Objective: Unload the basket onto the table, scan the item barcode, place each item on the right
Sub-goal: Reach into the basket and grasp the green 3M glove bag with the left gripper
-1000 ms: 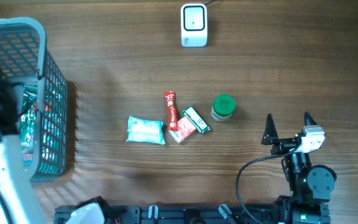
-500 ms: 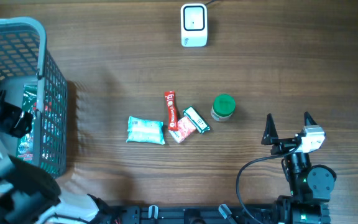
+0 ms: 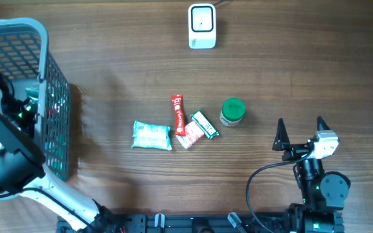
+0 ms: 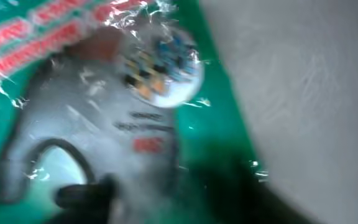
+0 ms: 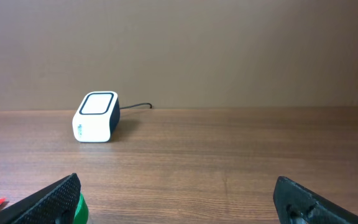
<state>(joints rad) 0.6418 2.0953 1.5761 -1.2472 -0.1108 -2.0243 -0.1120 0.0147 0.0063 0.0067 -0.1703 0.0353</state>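
left end effector (image 3: 26, 109) is inside the basket (image 3: 18, 27), close against a green packet (image 4: 216, 143). View is blurred, can't tell gap or grip. right end effector (image 3: 300, 127) is wide open and empty over the tabletop (image 3: 303, 65).

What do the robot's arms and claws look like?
The right claw has two pointed black fingers with a small white block behind them. The right arm is black with round joints, a tiny green light and a black cable looping off its side. The left arm is chunkier, with a boxy black part and smooth white covers.
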